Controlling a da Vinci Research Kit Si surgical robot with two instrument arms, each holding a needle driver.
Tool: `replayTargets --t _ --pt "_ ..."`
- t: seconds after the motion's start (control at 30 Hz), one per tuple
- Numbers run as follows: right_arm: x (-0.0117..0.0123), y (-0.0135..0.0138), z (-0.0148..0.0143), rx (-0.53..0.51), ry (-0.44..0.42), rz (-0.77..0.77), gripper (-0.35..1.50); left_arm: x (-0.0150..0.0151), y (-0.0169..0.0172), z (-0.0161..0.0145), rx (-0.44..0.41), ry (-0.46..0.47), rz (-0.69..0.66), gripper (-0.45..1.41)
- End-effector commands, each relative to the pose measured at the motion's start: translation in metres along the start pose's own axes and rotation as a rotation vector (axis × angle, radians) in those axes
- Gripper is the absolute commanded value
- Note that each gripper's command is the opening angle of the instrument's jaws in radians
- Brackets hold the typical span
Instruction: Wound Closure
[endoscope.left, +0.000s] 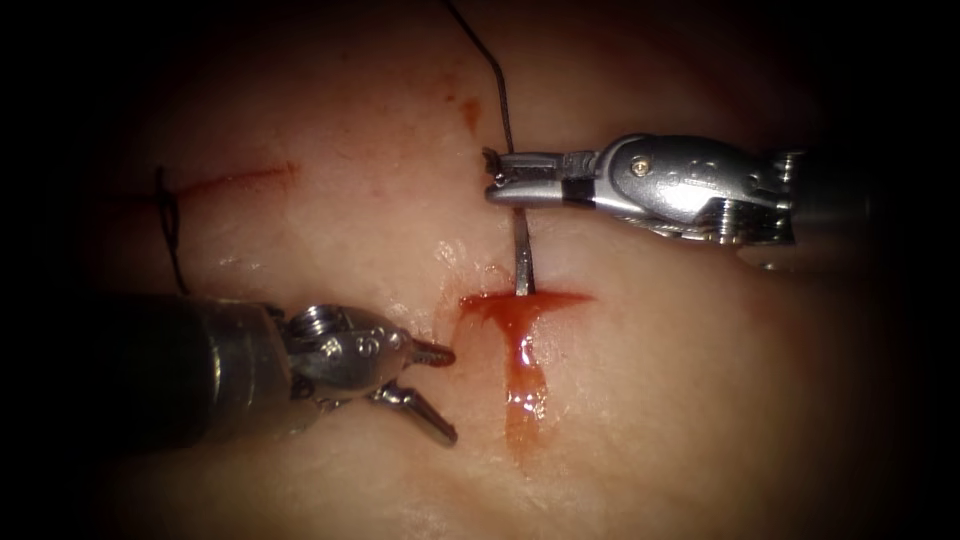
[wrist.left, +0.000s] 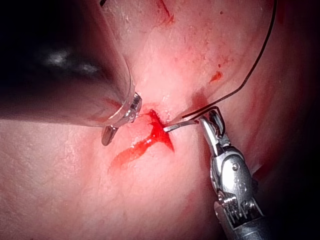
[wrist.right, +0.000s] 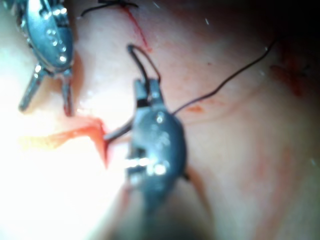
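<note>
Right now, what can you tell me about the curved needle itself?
The needle is a thin, shiny grey metal sliver, gently curved. The right tool has its jaws shut on the needle's upper end, where the dark thread trails away. From there it runs down to the cut, where its lower end goes into the tissue amid red fluid. The left tool, jaws open, hangs left of the cut and does not touch it.

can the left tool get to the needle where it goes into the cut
Probably yes. The left tool, jaws open and holding nothing, sits just left of the cut with bare tissue between. The right tool grips the needle higher up.
</note>
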Motion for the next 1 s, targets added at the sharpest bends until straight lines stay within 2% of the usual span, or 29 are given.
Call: replayTargets --t 0.03,0.4,0.5,0.77,1.0 --pt "-0.0004 0.0003 0.0005 -0.007 -0.001 0.016 -0.35 -0.0002 0.0002 0.0010 0.001 0.001 -0.001 0.81" --pt "-0.0005 0.0006 0.0004 -0.031 0.001 0.174 -0.35 0.0010 0.0030 0.0036 0.012 0.015 0.004 0.79" --pt "-0.0005 0.0005 0.0004 -0.028 0.005 0.215 -0.35 0.0009 0.0031 0.0039 0.008 0.017 0.003 0.79" --pt "-0.0012 -0.0003 0.0004 0.010 0.018 0.445 -0.35 -0.0002 0.0027 0.0045 0.002 0.011 0.011 0.78" --pt "-0.0016 -0.0007 0.0005 0.060 0.006 0.486 -0.35 -0.0014 0.0020 0.0038 -0.003 0.007 0.022 0.78"
